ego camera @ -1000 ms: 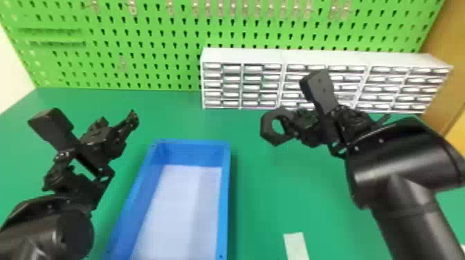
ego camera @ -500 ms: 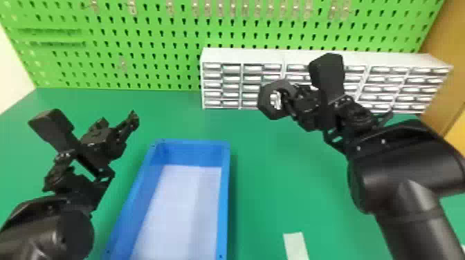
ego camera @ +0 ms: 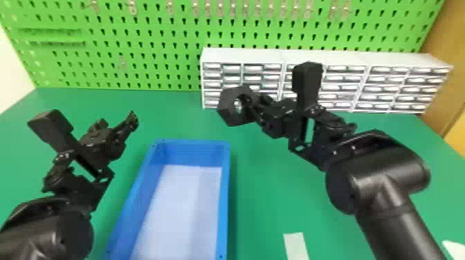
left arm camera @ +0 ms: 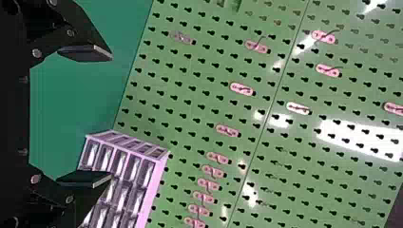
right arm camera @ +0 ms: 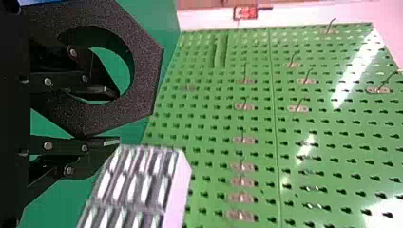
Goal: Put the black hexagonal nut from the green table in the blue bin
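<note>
Green tabletop [ego camera: 270, 193] is spreading beneath both arms, and a pale strip [ego camera: 295, 245] is lying on its near part, right of the blue bin [ego camera: 225, 200]. Reaching from the near side, the bin's long side walls are drawing closer together toward the far rim, its pale bottom showing between them. Open green surface is running along the bin's right wall and continuing beyond its far rim. Left of the bin, the left gripper [ego camera: 117, 121] is hovering above the table. Farther over and to the right, the right gripper [ego camera: 254, 107] is gripping the black hexagonal nut [ego camera: 226, 110], holding it raised and tilted, right of the bin's far end and outside its rim. Behind the nut, the white drawer cabinet [ego camera: 380, 86] is standing against the green pegboard [ego camera: 155, 41], its left edge dropping to the table.

From its own wrist view, the left gripper [left arm camera: 111, 116] is holding its fingers wide apart with nothing between them. The right wrist view is showing one finger [right arm camera: 102, 89] passing into the nut's round hole and the other lying along the outside, with a red-and-white sign [right arm camera: 245, 12] hanging above the pegboard.

Compared with half a second ago, the right gripper and nut are sitting farther left, while the left gripper is keeping its place.
</note>
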Available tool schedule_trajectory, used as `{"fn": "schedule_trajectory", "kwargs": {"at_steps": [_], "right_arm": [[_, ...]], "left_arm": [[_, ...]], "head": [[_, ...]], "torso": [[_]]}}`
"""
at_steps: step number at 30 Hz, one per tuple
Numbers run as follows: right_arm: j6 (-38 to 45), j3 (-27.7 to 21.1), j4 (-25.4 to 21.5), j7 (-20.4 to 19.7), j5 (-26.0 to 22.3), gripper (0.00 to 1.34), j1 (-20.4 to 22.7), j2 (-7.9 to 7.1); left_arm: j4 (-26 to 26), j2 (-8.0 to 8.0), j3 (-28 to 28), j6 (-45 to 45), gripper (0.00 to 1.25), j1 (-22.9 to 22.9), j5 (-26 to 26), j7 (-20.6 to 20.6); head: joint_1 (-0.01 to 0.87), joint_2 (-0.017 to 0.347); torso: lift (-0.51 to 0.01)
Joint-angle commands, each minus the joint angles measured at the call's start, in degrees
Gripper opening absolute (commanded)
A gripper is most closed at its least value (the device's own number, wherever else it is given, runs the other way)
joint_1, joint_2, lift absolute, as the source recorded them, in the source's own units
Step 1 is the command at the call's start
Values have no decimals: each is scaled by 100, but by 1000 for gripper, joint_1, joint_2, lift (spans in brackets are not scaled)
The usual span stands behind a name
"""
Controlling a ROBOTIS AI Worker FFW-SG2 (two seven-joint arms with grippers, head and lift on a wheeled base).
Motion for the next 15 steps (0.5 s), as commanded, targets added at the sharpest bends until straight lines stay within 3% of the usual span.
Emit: {"fn": "schedule_trajectory", "kwargs": {"at_steps": [1, 8, 15], "right_arm": [[12, 225, 152, 66, -494, 307, -73, -71], [100, 673, 460, 102, -1628, 307, -249, -229], [135, 1139, 477, 102, -1751, 307, -355, -308]], "left_arm": [[0, 0, 10, 1, 876, 15, 0, 0], [0, 0, 19, 1, 876, 24, -9, 0], [0, 0, 19, 1, 876, 33, -9, 0]], "head": [[666, 32], [666, 32], [666, 32]], "torso": [[-100], [-100], [-100]]}}
